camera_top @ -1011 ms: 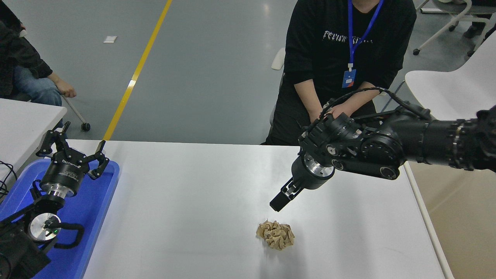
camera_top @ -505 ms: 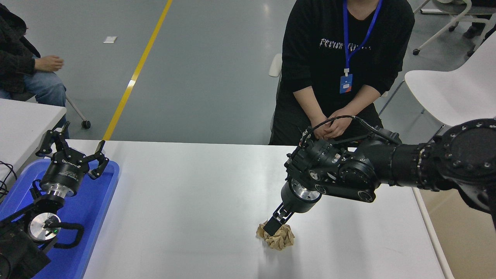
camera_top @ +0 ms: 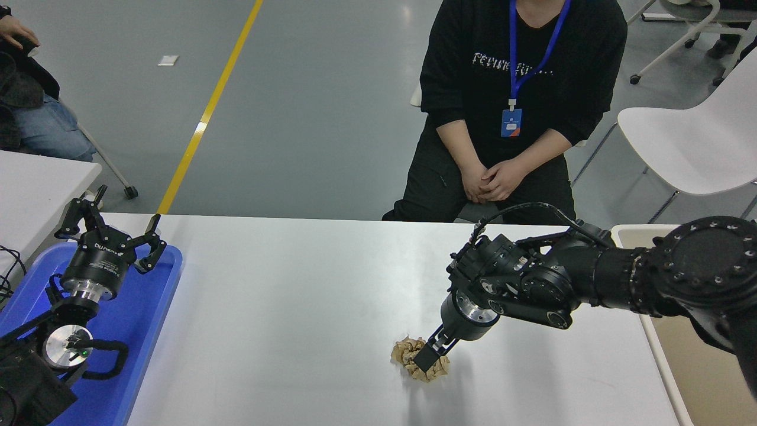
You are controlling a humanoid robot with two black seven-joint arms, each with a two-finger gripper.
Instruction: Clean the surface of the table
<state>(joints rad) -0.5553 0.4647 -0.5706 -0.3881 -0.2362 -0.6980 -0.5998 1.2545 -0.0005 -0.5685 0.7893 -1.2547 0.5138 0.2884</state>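
The table surface [camera_top: 284,307] is a wide glossy white top. A crumpled brown paper ball [camera_top: 409,354] lies on it, right of the middle and near the front edge. My right gripper [camera_top: 427,358] points down and is pressed into the top right of the ball. I see it edge-on, so its state does not show. My left gripper [camera_top: 112,222] is parked open and empty over the blue tray [camera_top: 142,319] at the lower left.
A person in black [camera_top: 508,118] sits at the far side with hands clasped off the table. A beige bin [camera_top: 698,355] stands at the table's right edge, a white chair [camera_top: 692,148] behind it. A smaller white table [camera_top: 35,183] is at the left.
My right gripper came down and toward the front, from above the table onto the paper ball. The right arm dropped lower. The person leaned back. The left arm has not moved.
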